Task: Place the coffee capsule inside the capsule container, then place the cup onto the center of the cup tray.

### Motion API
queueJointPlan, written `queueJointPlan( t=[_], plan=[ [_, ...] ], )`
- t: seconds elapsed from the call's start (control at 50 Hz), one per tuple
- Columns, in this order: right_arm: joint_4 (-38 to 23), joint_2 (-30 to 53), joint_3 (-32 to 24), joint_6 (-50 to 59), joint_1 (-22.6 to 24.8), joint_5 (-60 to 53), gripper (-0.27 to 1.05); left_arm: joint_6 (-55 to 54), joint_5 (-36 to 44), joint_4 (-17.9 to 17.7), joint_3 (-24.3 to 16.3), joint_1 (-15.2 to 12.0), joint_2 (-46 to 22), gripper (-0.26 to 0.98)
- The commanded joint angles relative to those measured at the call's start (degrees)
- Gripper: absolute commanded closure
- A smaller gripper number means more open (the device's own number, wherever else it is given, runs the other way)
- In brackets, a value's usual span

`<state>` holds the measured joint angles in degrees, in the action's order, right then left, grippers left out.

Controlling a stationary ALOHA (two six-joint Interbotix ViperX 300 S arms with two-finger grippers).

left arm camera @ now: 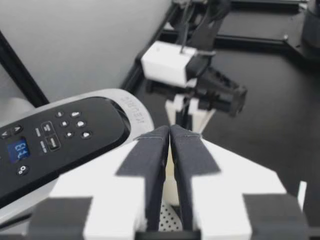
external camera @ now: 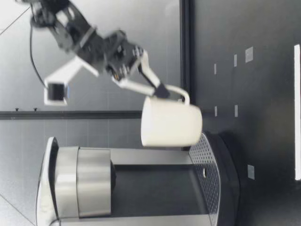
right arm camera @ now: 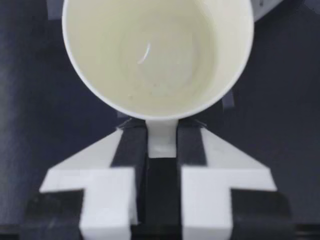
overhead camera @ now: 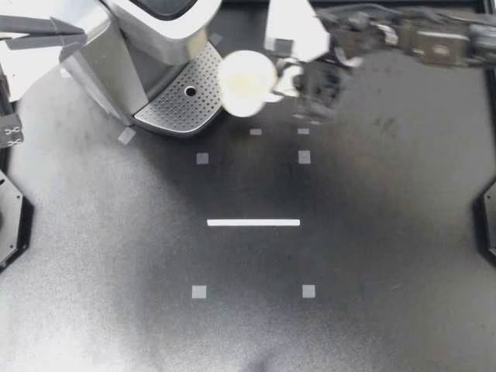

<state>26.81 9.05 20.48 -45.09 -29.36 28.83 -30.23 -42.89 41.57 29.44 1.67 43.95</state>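
A white cup (overhead camera: 246, 83) hangs upright by its handle from my right gripper (overhead camera: 283, 81), which is shut on that handle. The cup is at the right edge of the perforated cup tray (overhead camera: 182, 101) of the coffee machine (overhead camera: 147, 31). In the low view the cup (external camera: 171, 127) is slightly above the tray (external camera: 209, 162), with my right gripper (external camera: 162, 90) above its handle. The right wrist view shows the empty cup (right arm camera: 157, 55) and the gripper (right arm camera: 161, 145) clamping the handle. My left gripper (overhead camera: 77, 35) is part open and empty above the machine (left arm camera: 55, 140). No capsule shows.
Small grey tape squares (overhead camera: 202, 159) and a white strip (overhead camera: 253, 222) mark the dark table. The machine fills the back left corner. My right arm (left arm camera: 200, 85) reaches in from the back right. Black frame rails border the table's sides.
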Motion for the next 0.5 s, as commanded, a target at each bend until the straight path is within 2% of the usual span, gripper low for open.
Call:
queueJointPlan(
  t=[0.0, 0.2, 0.48],
  plan=[
    [0.3, 1.1, -4.4, -0.2, 0.4, 0.9, 0.68, -0.1, 0.4, 0.3, -0.7, 0.2, 0.4, 0.55],
    [0.2, 5.6, -10.6, -0.4, 0.4, 2.4, 0.68, -0.1, 0.4, 0.3, -0.5, 0.2, 0.8, 0.55],
    [0.1, 9.5, -15.9, -0.5, 0.4, 3.8, 0.68, -0.1, 0.4, 0.3, 0.3, 0.2, 1.5, 0.55]
  ],
)
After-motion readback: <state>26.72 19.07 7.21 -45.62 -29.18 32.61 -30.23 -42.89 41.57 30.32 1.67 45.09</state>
